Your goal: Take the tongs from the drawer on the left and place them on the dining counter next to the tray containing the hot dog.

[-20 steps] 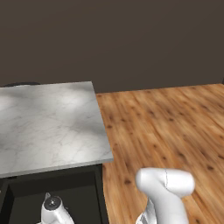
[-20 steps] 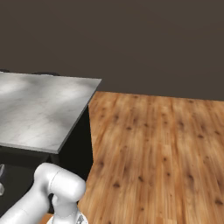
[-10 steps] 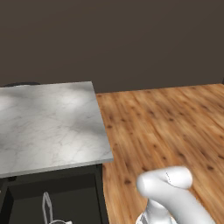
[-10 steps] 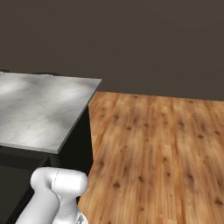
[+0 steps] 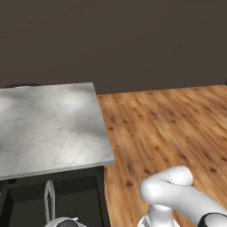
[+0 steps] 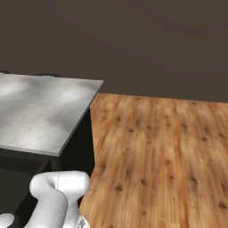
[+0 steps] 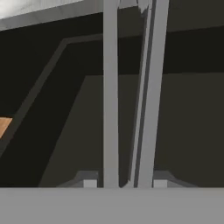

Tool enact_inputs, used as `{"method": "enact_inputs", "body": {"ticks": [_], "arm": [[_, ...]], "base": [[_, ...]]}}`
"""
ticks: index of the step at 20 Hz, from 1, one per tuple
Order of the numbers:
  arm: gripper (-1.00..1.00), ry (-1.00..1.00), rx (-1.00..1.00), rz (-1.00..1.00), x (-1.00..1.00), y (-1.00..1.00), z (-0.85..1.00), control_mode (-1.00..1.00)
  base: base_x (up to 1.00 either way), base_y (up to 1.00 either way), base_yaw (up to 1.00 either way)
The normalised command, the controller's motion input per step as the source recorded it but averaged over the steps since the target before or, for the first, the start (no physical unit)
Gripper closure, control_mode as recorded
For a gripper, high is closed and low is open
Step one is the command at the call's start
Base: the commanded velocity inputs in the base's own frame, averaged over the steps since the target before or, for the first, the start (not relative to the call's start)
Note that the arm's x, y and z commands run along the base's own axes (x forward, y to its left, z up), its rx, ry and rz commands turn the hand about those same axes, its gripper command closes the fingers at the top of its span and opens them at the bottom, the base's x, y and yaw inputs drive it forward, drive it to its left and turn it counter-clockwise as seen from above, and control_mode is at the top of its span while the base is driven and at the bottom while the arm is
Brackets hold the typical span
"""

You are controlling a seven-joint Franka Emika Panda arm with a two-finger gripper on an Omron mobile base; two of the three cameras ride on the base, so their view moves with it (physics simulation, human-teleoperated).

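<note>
We have the tongs pinched between our narrowly set gripper fingers, above the open drawer. Carry and placement beside the tray remain.

My arm: white, bent sharply at the elbow, which bulges low in both base views; the forearm reaches down and to the right in the left base view. My wrist: just above the bottom edge of the left base view, pointing downward. My gripper: two fingertips standing narrowly apart, one on each outer side of the tongs, pressed against the two metal arms, which run up between them. Grip: closed on the tongs.
</note>
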Motion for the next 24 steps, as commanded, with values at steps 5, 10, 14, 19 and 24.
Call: {"method": "enact_inputs", "body": {"ticks": [5, 10, 14, 19, 24], "arm": [[1.00, 0.02, 0.00, 0.00, 0.31, -0.04, 1.00, -1.00], [1.00, 0.16, 0.00, 0.00, 0.50, -0.27, 1.00, -1.00], [1.00, 0.22, 0.07, 0.00, 0.39, -0.62, 1.00, -1.00], [1.00, 0.15, 0.08, 0.00, 0.17, -0.88, 0.85, -1.00], [1.00, 0.07, 0.09, 0.01, 0.01, -1.00, 0.60, -1.00]], "base": [[0.00, 0.00, 0.00], [0.00, 0.00, 0.00], [0.00, 0.00, 0.00], [0.00, 0.00, 0.00], [0.00, 0.00, 0.00]]}}
